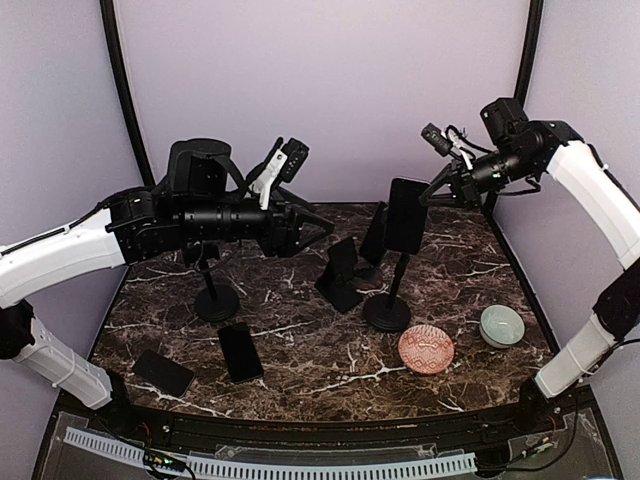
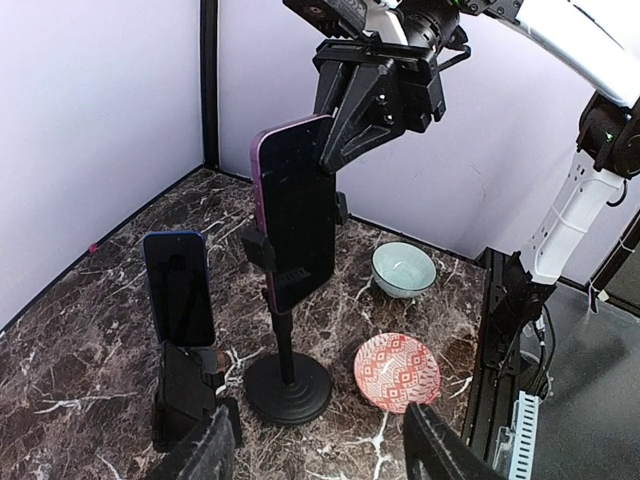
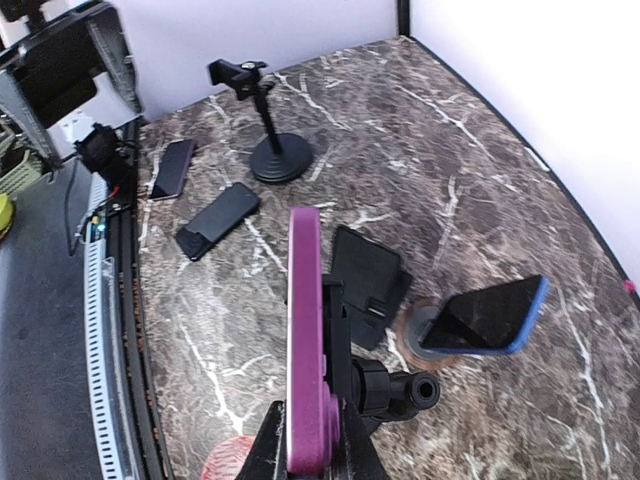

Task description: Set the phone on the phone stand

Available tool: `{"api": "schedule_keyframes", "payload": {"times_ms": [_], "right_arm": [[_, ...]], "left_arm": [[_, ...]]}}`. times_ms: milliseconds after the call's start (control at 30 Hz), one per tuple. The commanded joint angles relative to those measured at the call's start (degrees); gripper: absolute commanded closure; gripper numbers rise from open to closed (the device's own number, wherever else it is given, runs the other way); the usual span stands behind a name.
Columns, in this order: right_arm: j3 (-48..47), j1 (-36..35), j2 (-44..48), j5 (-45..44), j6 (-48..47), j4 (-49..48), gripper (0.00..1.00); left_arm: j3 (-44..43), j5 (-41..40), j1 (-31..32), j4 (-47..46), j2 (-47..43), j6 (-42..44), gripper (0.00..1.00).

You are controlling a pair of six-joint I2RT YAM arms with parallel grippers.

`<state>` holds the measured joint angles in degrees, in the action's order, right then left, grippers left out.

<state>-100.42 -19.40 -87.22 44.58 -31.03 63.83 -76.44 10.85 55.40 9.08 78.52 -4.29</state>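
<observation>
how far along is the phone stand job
Done: a blue phone sits on a low stand. In hand: the right gripper grips the purple phone, seemingly seated in the clamp of the tall stand. Left: release it; two phones lie flat near an empty stand.

A robot lab cell: plain lilac walls (image 1: 330, 90) enclose a marble-look tabletop (image 1: 310, 345).

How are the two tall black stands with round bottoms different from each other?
The right stand has the purple phone sitting in its clamp, but the left stand has an empty clamp. The right end effector is closed on the phone on the right stand, while no end effector is at the left stand. Both are upright black poles on round bases.
</observation>
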Motion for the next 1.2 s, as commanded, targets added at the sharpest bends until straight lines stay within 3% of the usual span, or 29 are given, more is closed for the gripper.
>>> {"api": "schedule_keyframes", "payload": {"times_ms": [0,433,667,867,1033,1167], "right_arm": [[-3.4,3.0,1.3,-1.2,-1.5,-6.6,1.00],[-2.5,8.7,-0.4,-2.2,-1.5,-10.5,0.98],[-1.2,8.8,0.5,-2.8,0.1,-11.3,0.60],[-4.4,8.8,4.0,-5.7,2.6,-12.7,0.37],[-10.8,8.7,3.9,-1.4,4.3,-9.7,0.29],[-6.6,6.5,5.9,5.5,6.4,-10.9,0.28]], "left_arm": [[1.0,-0.3,0.1,-0.7,-0.8,-0.8,0.41],[1.5,-1.3,0.1,0.0,-0.5,-1.6,0.41],[0.2,-7.6,0.1,3.0,0.4,-5.3,0.38],[0.6,-15.1,0.1,7.6,0.8,-11.4,0.36],[1.2,-17.3,0.1,12.1,1.1,-15.6,0.38],[1.7,-20.7,0.1,17.9,0.9,-22.9,0.41]]}}
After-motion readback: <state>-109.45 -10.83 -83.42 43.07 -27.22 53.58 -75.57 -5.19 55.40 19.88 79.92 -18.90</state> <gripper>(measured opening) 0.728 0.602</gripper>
